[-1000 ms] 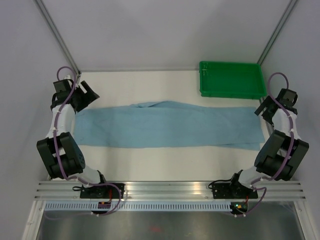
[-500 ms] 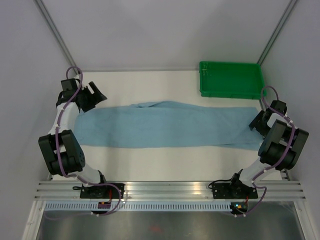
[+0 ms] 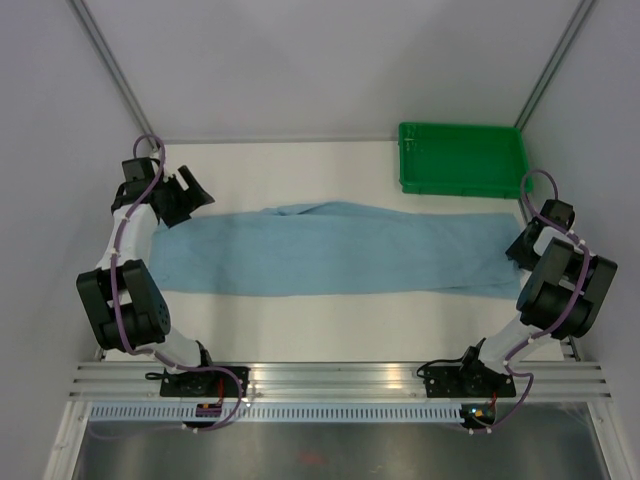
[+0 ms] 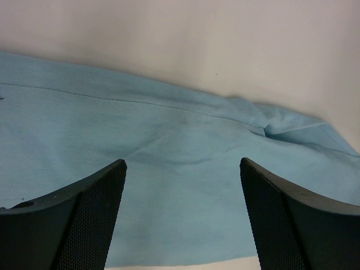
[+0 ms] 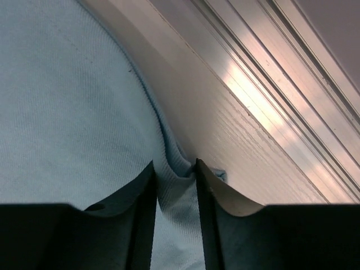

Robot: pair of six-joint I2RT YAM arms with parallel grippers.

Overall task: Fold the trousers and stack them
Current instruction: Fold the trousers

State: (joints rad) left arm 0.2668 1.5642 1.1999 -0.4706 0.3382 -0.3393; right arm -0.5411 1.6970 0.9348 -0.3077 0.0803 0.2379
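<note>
The light blue trousers [image 3: 340, 250] lie flat and stretched out left to right across the middle of the white table. My left gripper [image 3: 197, 194] hovers open over their left end near the far edge. In the left wrist view the cloth [image 4: 169, 146] fills the wide gap in the left gripper [image 4: 181, 163], untouched. My right gripper [image 3: 513, 250] is down at the right end. In the right wrist view a ridge of the trousers' edge [image 5: 67, 112] is bunched in the right gripper [image 5: 174, 171], between jaws drawn close on it.
A green plastic tray [image 3: 460, 188] stands at the back right, just beyond the trousers' right end. Aluminium rails [image 3: 340, 375] run along the near table edge, and a rail [image 5: 281, 73] lies close beside the right gripper. Slanted frame posts [image 3: 115, 75] rise at the back corners.
The right arm dropped onto the trousers' right end and its jaws closed from wide open onto the cloth edge. The left arm shifted slightly to the right and stayed open.
</note>
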